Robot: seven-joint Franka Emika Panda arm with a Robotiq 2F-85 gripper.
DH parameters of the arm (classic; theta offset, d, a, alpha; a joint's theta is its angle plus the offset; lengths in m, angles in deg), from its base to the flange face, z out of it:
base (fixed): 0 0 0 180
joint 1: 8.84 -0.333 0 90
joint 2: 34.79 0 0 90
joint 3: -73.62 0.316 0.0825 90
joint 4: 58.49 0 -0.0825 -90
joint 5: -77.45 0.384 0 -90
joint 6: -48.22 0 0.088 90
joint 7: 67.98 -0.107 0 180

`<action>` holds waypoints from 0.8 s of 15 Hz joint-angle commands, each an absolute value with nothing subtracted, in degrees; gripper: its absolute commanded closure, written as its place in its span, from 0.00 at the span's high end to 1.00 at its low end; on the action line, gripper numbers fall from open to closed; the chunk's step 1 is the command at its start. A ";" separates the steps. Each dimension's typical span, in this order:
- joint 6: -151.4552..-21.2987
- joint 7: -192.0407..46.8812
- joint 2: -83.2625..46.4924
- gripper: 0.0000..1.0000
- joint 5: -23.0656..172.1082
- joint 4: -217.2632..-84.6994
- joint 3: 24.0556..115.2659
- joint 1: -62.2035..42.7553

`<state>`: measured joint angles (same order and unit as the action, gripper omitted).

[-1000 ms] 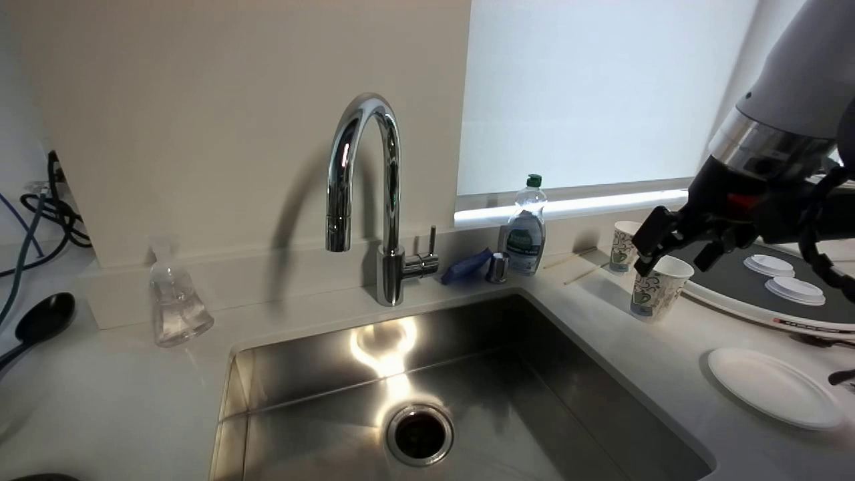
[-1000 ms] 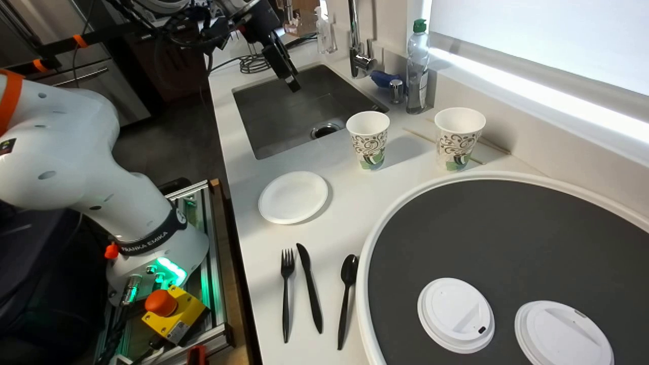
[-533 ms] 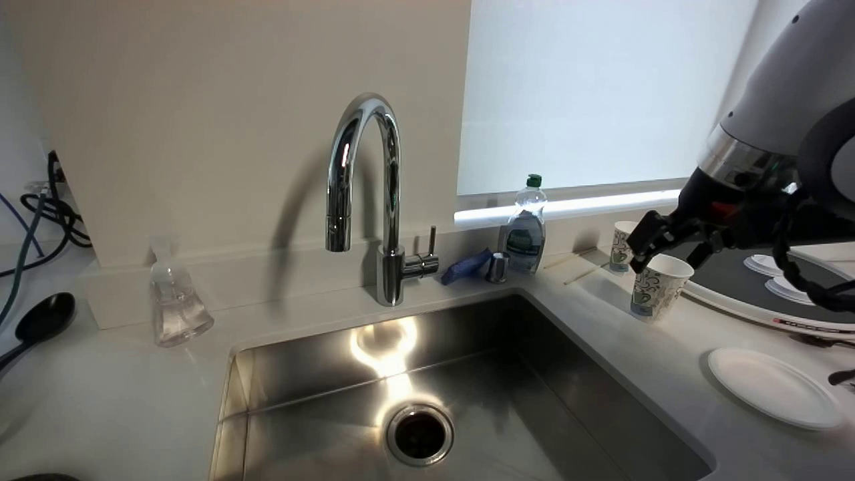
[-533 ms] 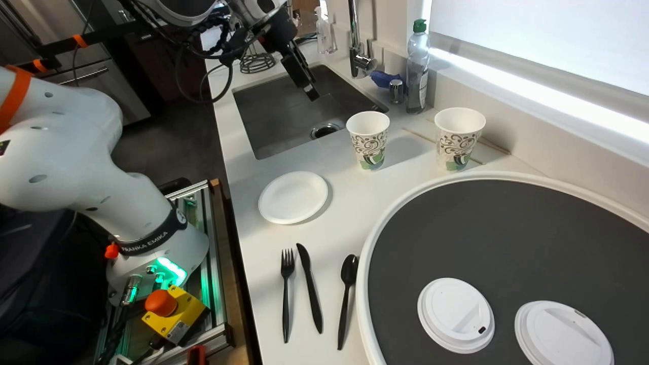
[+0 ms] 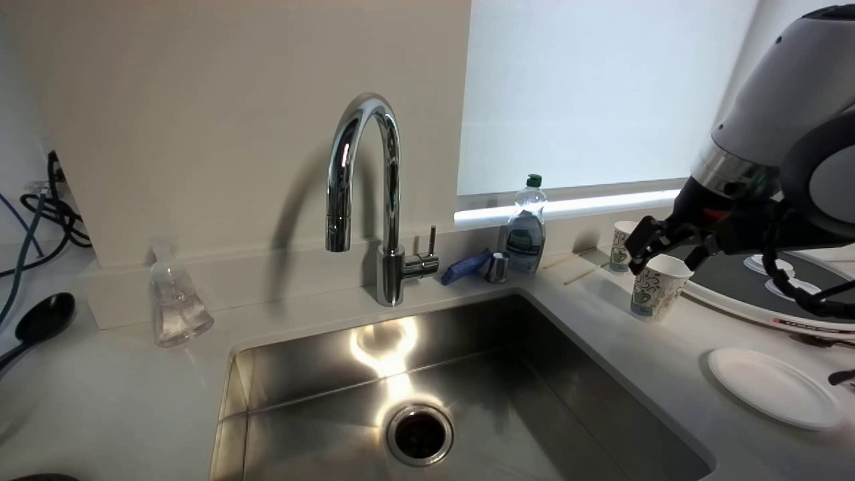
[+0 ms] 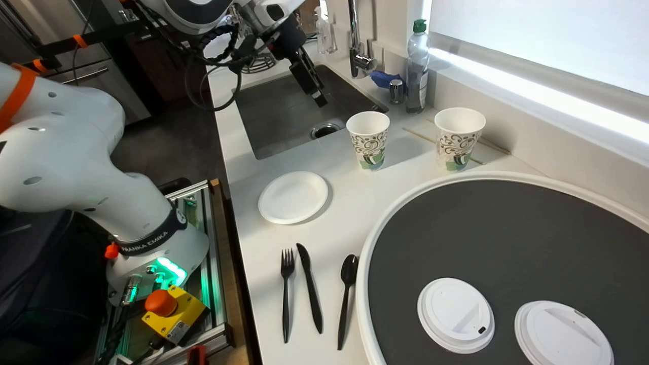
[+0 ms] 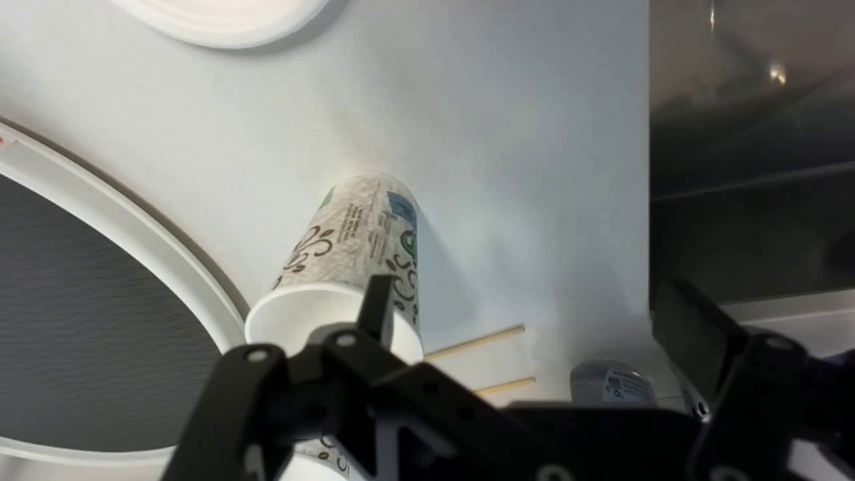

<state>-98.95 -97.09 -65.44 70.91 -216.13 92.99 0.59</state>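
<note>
Likely a reaching step: the end effector point(image 7: 528, 304), empty, jaws spread, hangs near the paper cup point(image 6: 368, 144) closest to the sink point(image 6: 274, 121); gripping it would require centring.

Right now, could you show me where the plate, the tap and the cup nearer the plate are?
Plate point(image 6: 293, 197): in an exterior view, on its flat middle.
Tap point(image 5: 393, 194): in an exterior view, on its upright neck.
Cup point(image 6: 369, 145): in an exterior view, on its printed side.
</note>
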 commanded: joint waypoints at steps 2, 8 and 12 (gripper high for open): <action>-100.28 -100.29 -64.17 1.00 66.51 -216.03 93.88 2.58; -105.90 -107.15 -61.04 1.00 58.16 -216.03 96.21 8.13; -108.12 -111.05 -58.96 1.00 53.03 -216.05 97.45 10.76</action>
<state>-105.64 -106.60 -61.15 57.53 -216.12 95.72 8.29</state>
